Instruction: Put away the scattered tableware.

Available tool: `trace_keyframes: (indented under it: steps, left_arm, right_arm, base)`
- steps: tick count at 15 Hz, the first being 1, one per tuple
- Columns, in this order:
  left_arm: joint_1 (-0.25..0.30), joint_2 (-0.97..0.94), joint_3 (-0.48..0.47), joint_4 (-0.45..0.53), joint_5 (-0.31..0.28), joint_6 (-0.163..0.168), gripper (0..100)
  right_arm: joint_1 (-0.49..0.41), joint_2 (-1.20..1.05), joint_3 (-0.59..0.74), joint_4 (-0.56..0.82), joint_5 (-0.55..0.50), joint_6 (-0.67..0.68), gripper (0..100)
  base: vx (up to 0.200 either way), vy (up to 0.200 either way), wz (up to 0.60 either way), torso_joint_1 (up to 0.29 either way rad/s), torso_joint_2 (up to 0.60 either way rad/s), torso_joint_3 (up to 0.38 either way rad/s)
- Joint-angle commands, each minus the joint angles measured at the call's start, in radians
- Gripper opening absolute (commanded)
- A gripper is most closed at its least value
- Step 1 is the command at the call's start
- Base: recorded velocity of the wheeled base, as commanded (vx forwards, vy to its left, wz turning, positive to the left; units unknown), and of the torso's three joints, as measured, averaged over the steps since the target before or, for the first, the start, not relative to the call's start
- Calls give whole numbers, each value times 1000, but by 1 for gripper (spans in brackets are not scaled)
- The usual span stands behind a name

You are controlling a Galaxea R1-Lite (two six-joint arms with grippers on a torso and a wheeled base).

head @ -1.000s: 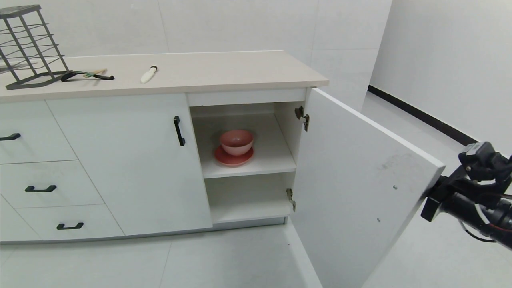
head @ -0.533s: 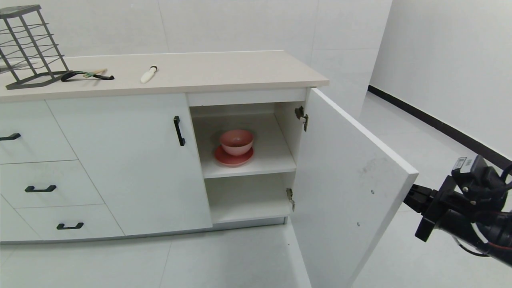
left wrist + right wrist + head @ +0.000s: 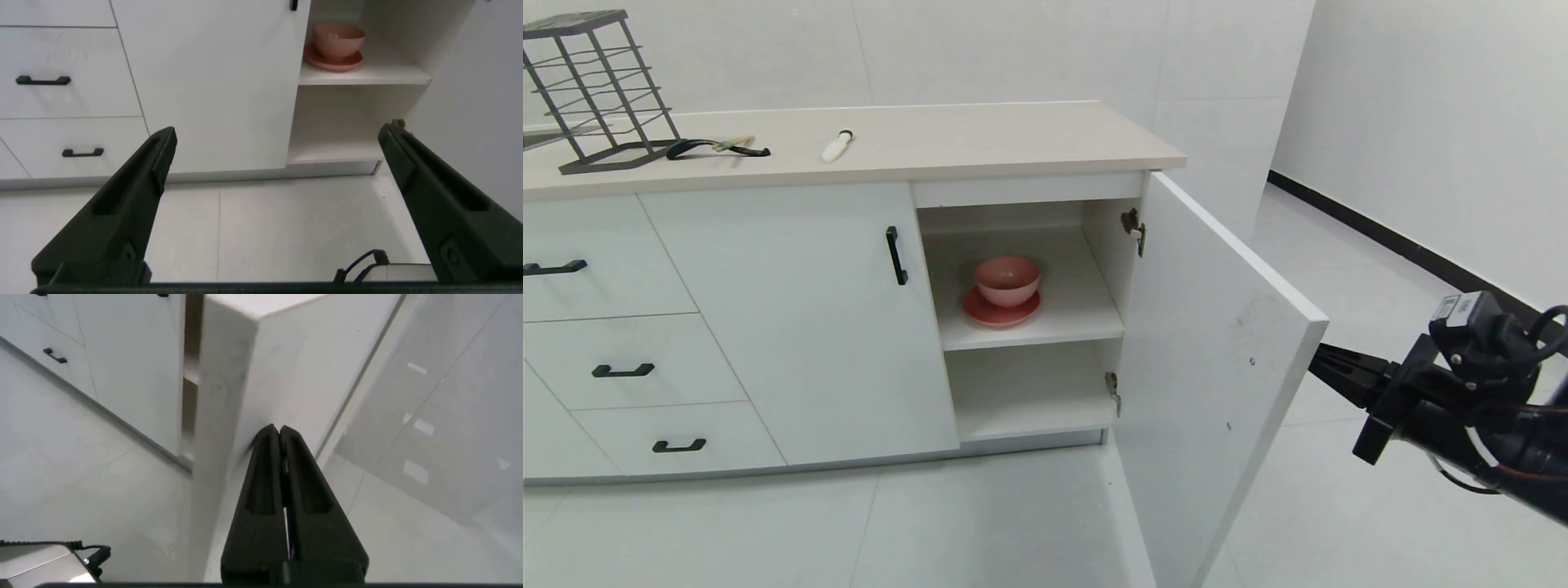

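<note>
Swinging further shut, the cabinet door [image 3: 1217, 351] is being pushed by the right gripper [image 3: 1327, 363] at its outer face, while the pink bowl [image 3: 1006, 280] is sitting on a red plate [image 3: 1001, 312] on the upper shelf. From the left wrist, the left gripper [image 3: 276, 139] is hanging with jaws wide. From the right wrist, the pressed-together jaws are touching the door.

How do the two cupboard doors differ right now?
The left door is shut, its black handle showing; the right door stands swung open, baring the shelf with the pink bowl. The shut right gripper is behind the right door; nothing touches the left door. Both are plain white.
</note>
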Motion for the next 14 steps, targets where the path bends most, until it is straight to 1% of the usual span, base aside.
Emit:
trace_keyframes:
  steps: [1,4,7,8,10,12,14]
  left_arm:
    - [0,1,0,0,0,0,100]
    - [0,1,0,0,0,-2,100]
    - [0,1,0,0,0,-2,100]
    - [0,1,0,0,0,-2,100]
    - [0,1,0,0,0,-2,100]
    - [0,1,0,0,0,-2,100]
    - [0,1,0,0,0,-2,100]
  right_arm:
    - [1,66,-55,-2,1,0,0]
    - [8,126,-121,-2,1,0,0]
    - [51,137,-130,-2,1,0,0]
    - [82,140,-147,-2,1,1,0]
    - [110,167,-182,-2,-1,1,0]
    - [120,209,-228,-2,-1,1,0]
    - [159,285,-307,-2,-1,4,0]
  base:
    - [0,0,0,0,0,0]
    - [0,0,0,0,0,0]
    - [0,0,0,0,0,0]
    - [0,0,0,0,0,0]
    - [0,0,0,0,0,0]
    - [0,0,0,0,0,0]
    - [0,0,0,0,0,0]
